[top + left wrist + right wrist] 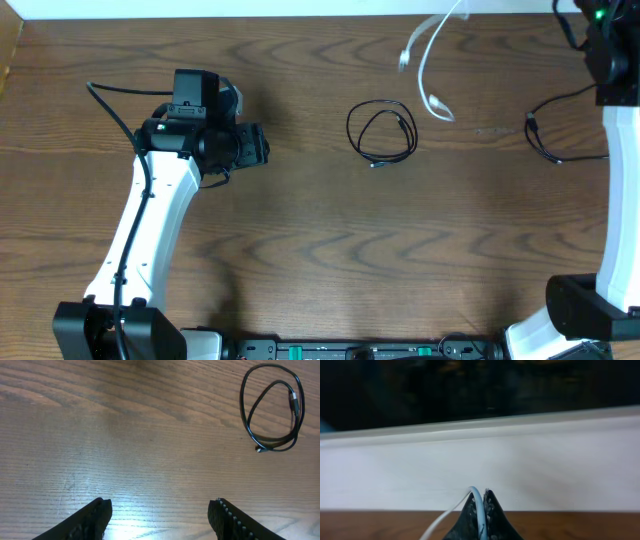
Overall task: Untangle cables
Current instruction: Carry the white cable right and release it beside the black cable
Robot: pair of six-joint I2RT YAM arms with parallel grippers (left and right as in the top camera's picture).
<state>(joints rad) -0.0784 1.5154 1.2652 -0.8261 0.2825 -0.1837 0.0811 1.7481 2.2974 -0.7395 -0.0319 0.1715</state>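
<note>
While the right gripper (482, 502) is clamped on the white cable (480, 512) by the table's (300, 250) far edge and the left gripper (160, 510) stands apart and empty, the coiled black cable (381, 132) lies mid-table, probably light and limp, best pinched near a plug.

- table (300, 250): brown wood, strong wavy grain, fills nearly the whole overhead view; soft patch of glare on it in the left wrist view.
- white board (250, 8): runs along the table's far edge; stands upright behind it in the right wrist view, dark blurred background above it.
- black rail (350, 351): at the near edge, small green marks on it.
</note>
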